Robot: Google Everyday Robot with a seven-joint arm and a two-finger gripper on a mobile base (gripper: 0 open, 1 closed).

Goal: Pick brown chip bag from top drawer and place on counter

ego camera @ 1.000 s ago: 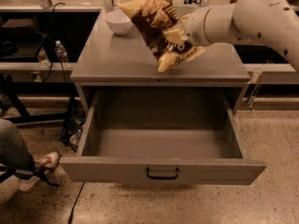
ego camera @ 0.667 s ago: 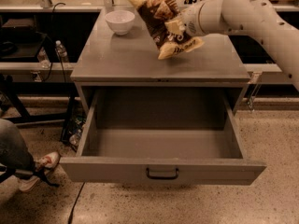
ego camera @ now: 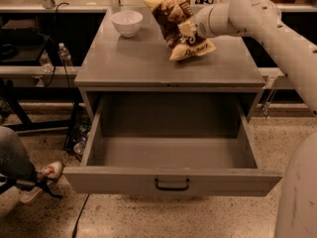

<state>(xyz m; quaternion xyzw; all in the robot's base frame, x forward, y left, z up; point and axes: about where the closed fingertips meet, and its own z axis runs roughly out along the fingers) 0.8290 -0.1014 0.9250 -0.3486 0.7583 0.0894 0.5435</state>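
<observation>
The brown chip bag [ego camera: 177, 25] is dark brown with pale yellow ends and white lettering. It hangs tilted over the rear right part of the counter [ego camera: 133, 63], its lower end close to the surface. My gripper [ego camera: 188, 29] reaches in from the right on a white arm and is opening at the bag's middle. The top drawer [ego camera: 171, 155] stands pulled wide open below the counter, with a black handle [ego camera: 172, 184] on its front panel. Its inside shows nothing in it.
A white bowl [ego camera: 127, 22] sits at the counter's back left, left of the bag. A water bottle [ego camera: 63, 55] stands on a shelf to the left. A person's leg and shoe [ego camera: 42, 176] are on the floor at lower left.
My gripper has carried the chip bag farther back and a little to the right over the counter. The bag's lower end has come closer to the surface. The drawer has not moved.
</observation>
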